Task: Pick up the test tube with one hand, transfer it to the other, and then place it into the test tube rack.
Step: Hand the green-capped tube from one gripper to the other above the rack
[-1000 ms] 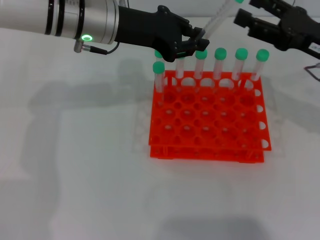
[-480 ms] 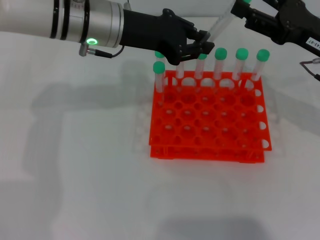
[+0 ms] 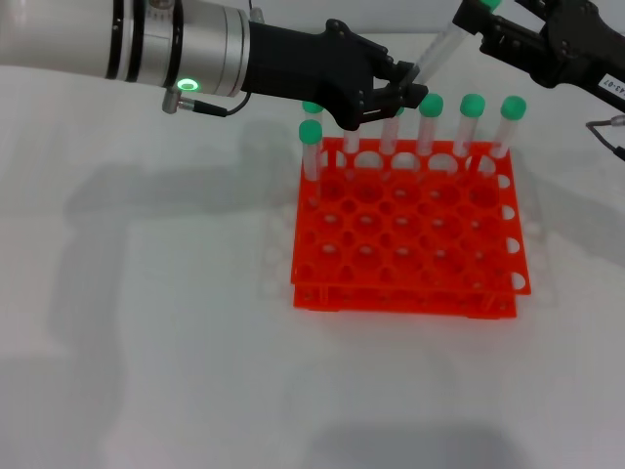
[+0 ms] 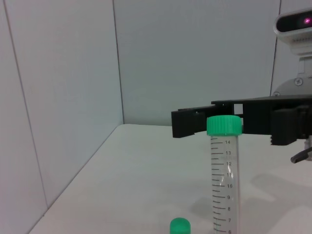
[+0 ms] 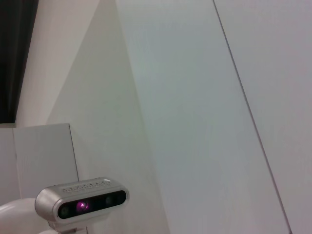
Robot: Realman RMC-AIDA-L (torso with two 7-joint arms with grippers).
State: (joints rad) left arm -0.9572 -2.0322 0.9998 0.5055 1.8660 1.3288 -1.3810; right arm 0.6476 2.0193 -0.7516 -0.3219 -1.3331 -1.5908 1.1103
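Hanging above rack [image 3: 405,239] rear edge: tube [image 3: 441,46] betw 2 tools.

The right end effector [image 3: 488,29] and tube cap [image 3: 476,5] are cut off by the frame's top edge.

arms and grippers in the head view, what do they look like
The left arm is a thick white-silver tube with black bands, a glowing green ring and a thin dark cable underneath, ending in a matte black two-fingered left gripper. The right gripper is also black and angular, with a small white printed label on its wrist.
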